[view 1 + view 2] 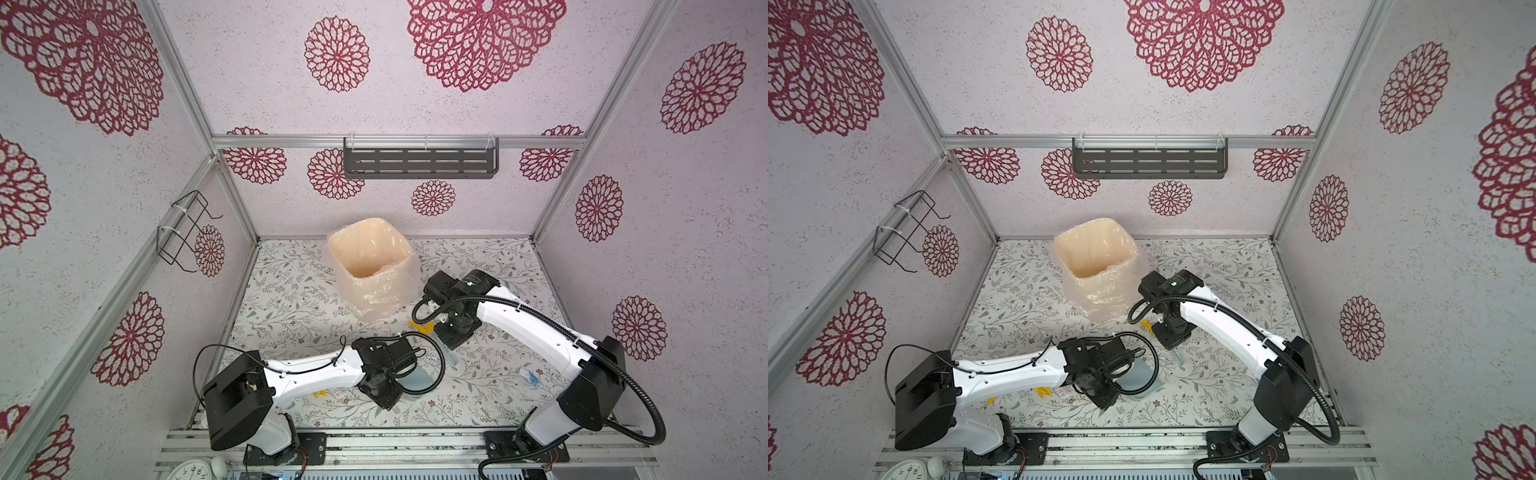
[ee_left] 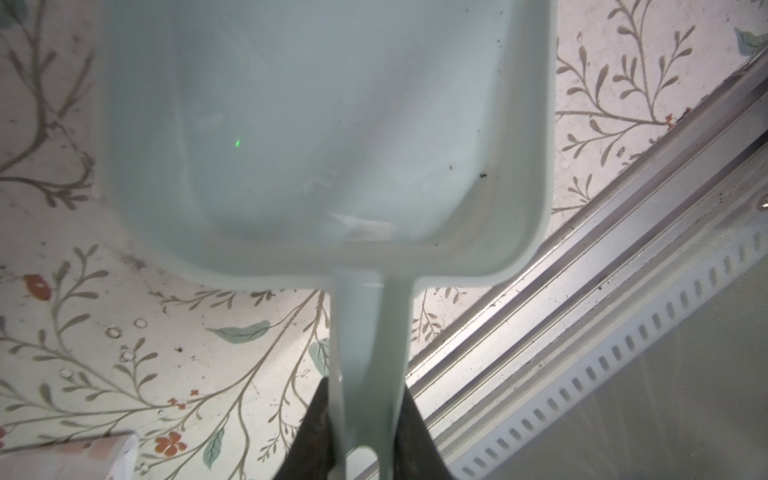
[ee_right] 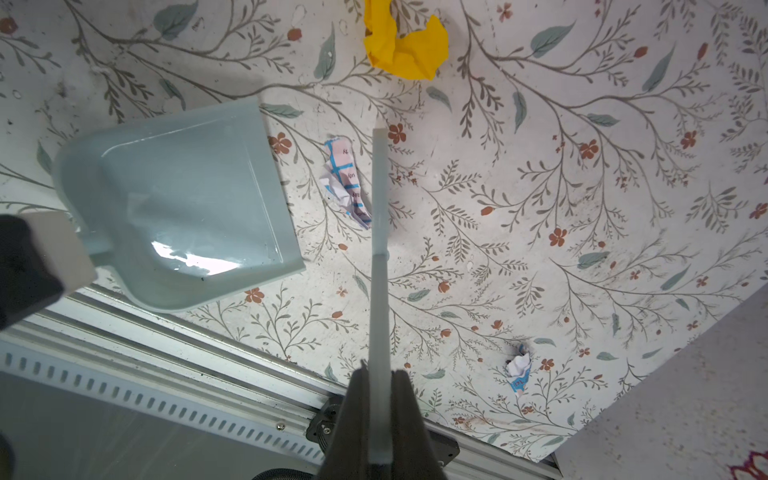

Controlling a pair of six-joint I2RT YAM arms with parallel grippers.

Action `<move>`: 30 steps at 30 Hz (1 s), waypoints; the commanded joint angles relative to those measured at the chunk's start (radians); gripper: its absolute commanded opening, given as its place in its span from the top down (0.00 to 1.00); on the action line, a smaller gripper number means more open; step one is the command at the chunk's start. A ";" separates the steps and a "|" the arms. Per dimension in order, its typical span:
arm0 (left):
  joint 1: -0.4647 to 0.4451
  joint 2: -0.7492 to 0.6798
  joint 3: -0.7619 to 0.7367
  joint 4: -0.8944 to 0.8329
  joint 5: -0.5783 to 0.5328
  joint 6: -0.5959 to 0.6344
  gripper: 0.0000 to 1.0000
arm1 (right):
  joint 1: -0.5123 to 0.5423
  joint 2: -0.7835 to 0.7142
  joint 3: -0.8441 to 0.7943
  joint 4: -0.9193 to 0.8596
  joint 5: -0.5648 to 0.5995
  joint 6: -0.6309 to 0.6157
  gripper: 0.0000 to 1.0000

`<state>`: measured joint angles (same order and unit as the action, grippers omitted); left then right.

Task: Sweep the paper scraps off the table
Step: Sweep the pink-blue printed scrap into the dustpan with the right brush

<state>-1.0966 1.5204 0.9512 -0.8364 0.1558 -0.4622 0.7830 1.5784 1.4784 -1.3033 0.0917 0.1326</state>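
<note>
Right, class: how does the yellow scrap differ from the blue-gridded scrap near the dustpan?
The yellow scrap is plain and bulkier; the blue-gridded scrap is white, printed and slimmer. The blue-gridded scrap lies between the dustpan and the brush; the yellow scrap lies past the brush's tip. Both are crumpled and lie on the table, outside the dustpan.

My leaf-printed table (image 3: 540, 187) carries a plastic-lined bin (image 1: 374, 295) near its back edge, a crumpled yellow scrap (image 3: 405, 45), a blue-gridded white scrap (image 3: 345, 178) and a smaller white scrap (image 3: 519, 370).
</note>
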 commanded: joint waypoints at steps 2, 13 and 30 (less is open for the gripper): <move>0.006 0.012 0.006 0.031 0.016 0.024 1.00 | 0.024 0.005 0.002 -0.021 -0.028 0.026 1.00; 0.022 0.016 -0.012 0.059 0.031 0.041 1.00 | 0.019 0.000 0.044 -0.048 0.109 0.048 1.00; 0.057 0.040 -0.019 0.079 0.055 0.090 1.00 | 0.030 0.029 0.005 -0.008 -0.022 0.037 1.00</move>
<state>-1.0512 1.5517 0.9440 -0.7746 0.1978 -0.3962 0.8074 1.6283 1.4948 -1.3102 0.1070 0.1547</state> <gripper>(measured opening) 0.215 0.086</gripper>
